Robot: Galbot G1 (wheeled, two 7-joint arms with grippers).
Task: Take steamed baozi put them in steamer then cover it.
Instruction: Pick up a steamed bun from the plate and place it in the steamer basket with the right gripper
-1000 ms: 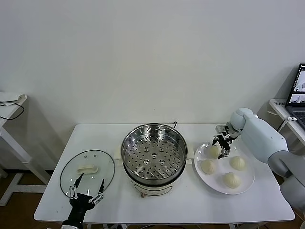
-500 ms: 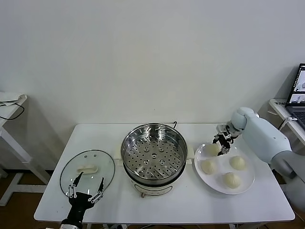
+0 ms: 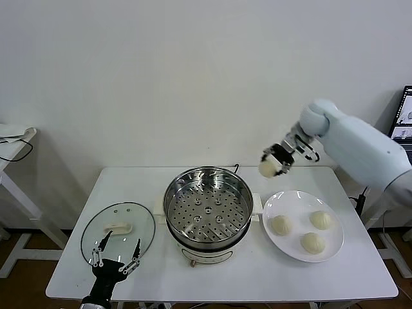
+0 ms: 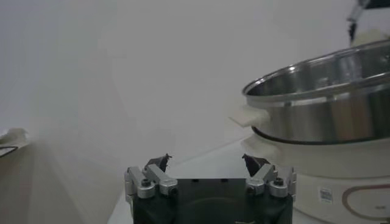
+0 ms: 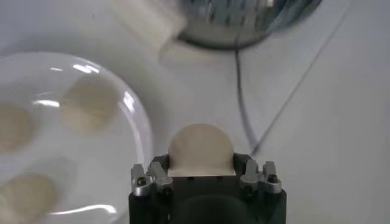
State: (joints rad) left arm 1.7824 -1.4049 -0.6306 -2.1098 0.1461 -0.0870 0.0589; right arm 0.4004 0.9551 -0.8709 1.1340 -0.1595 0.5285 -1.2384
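Observation:
My right gripper (image 3: 273, 163) is shut on one baozi (image 3: 267, 168) and holds it in the air above the gap between the steamer (image 3: 208, 207) and the white plate (image 3: 336, 245); the bun sits between the jaws in the right wrist view (image 5: 200, 148). Three baozi (image 3: 281, 224) (image 3: 320, 219) (image 3: 313, 242) lie on the plate. The steamer's perforated tray is empty. The glass cover (image 3: 118, 230) lies flat on the table at the left. My left gripper (image 3: 116, 252) is open and empty at the table's front edge, near the cover.
The steamer's black cord (image 5: 242, 97) runs across the white table (image 3: 244, 277) behind the pot. A laptop (image 3: 402, 125) stands on a side table at the far right. Another side table with a cable stands at the far left.
My right gripper closed on the plate's far-left baozi, lifted it and moved up and left towards the steamer. Three buns stay on the plate. The left arm has not moved.

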